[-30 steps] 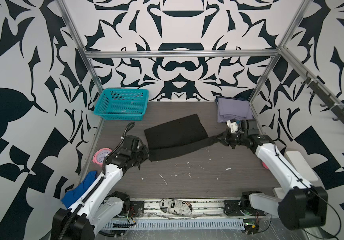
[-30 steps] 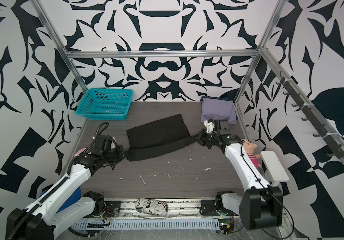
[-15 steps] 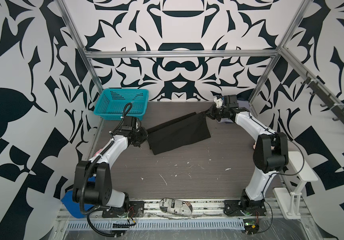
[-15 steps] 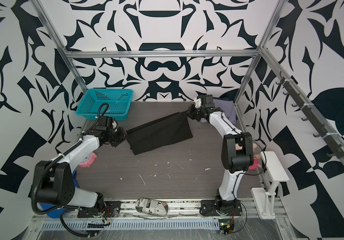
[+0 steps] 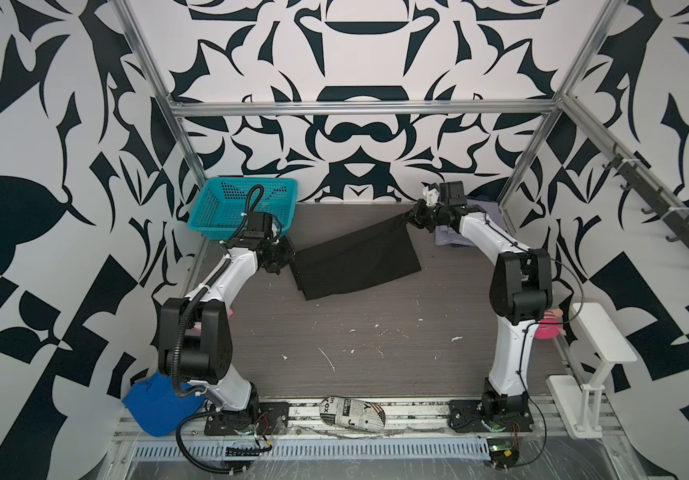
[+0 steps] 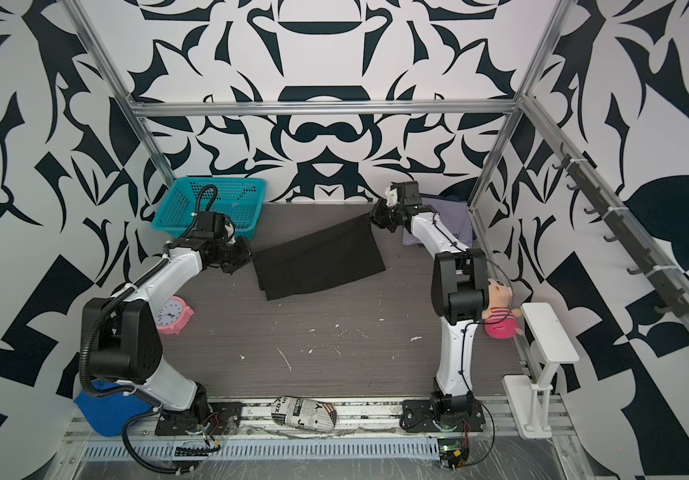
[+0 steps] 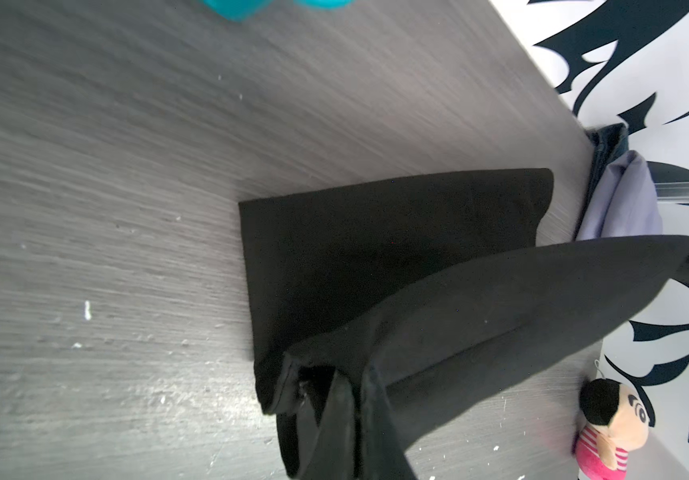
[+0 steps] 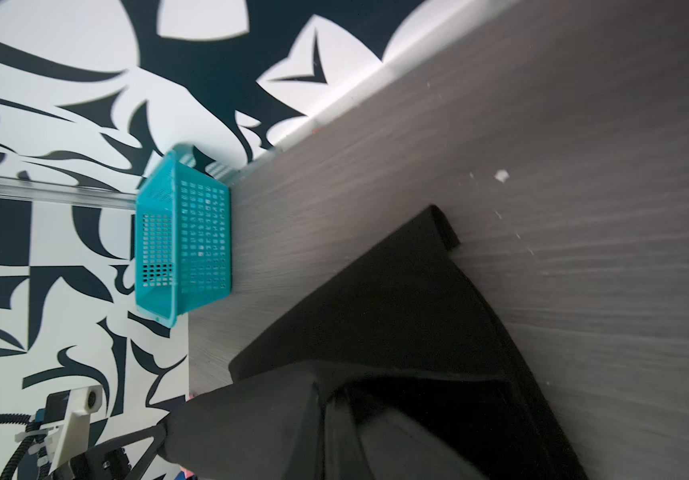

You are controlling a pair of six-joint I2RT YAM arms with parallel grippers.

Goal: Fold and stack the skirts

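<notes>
Mid-frame, left gripper and right gripper are each closed on a corner of the black skirt; either thin pinch could slip mid-fold, dropping the edge crooked.

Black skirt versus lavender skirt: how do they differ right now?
The black skirt is dark; lavender skirt is pale. Black is gripped by left gripper and right gripper, one edge lifted; lavender lies free of both. Black spreads mid-table; lavender sits compact in the far right corner. Both are cloth.
</notes>
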